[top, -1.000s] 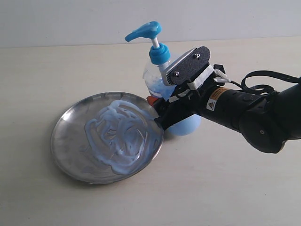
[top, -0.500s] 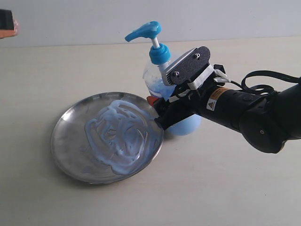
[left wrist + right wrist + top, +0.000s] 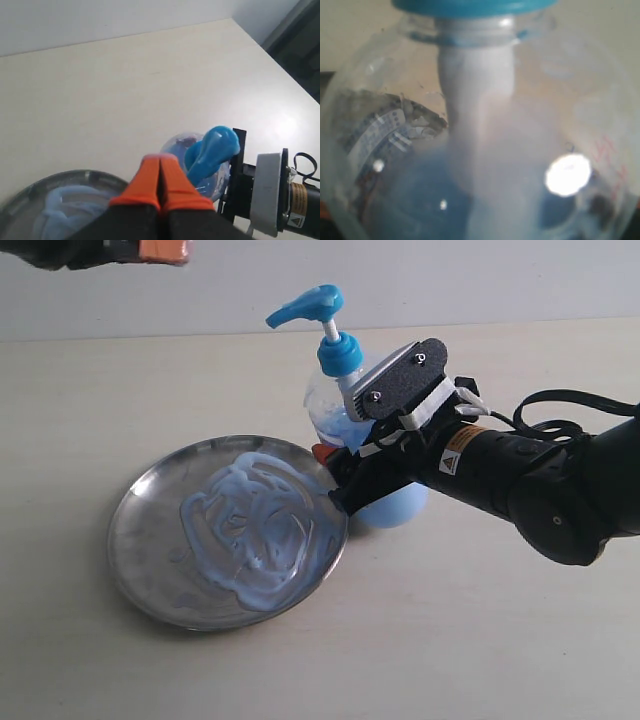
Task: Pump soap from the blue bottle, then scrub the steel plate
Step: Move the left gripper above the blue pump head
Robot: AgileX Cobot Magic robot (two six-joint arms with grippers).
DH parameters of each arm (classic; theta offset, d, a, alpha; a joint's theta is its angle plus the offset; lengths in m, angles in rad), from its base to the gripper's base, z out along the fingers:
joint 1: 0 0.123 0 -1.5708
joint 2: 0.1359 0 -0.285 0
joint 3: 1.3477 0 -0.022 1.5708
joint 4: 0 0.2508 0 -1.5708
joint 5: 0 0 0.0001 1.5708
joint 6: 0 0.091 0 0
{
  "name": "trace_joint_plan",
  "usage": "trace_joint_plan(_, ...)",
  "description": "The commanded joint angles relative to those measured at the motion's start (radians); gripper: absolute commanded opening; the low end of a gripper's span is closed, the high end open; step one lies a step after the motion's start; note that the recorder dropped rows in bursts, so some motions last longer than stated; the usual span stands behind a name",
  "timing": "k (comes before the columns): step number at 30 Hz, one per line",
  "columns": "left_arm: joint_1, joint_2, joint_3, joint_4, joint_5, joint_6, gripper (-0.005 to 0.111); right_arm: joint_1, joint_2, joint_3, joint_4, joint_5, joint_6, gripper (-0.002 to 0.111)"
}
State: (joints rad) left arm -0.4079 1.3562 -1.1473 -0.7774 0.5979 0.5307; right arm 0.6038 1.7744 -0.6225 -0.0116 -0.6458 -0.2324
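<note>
The steel plate (image 3: 150,560) is found just beyond the right claw's (image 3: 328,478) tips. It is smeared with swirled soap (image 3: 255,530), so pumping and some spreading are judged done, and further scrubbing may be left. The blue bottle (image 3: 325,400) appears clamped by its round body between that claw's widely spread jaws. The left claw (image 3: 160,182) is seen pressed together, empty, above the bottle.

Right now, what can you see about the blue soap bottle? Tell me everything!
The blue bottle is clear, round-bellied plastic with a bright blue pump head and collar, a small printed label, and pale blue soap inside. It is held tilted beside the steel plate, spout pointing towards it. The right hand grips its belly.
</note>
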Motion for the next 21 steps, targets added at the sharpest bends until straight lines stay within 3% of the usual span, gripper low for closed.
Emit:
trace_joint_plan(1, -0.054, 0.081, -0.086, -0.018, 0.006, 0.044, 0.0, 0.001, -0.016, -0.01, -0.001, -0.102, 0.001, 0.0)
trace_joint_plan(10, -0.105, 0.219, -0.217, -0.018, 0.011, 0.066, 0.0, 0.001, -0.016, -0.01, -0.007, -0.102, 0.001, 0.0)
trace_joint_plan(21, -0.163, 0.261, -0.25, -0.012, 0.067, 0.066, 0.0, 0.001, -0.016, -0.01, -0.007, -0.102, 0.001, 0.0)
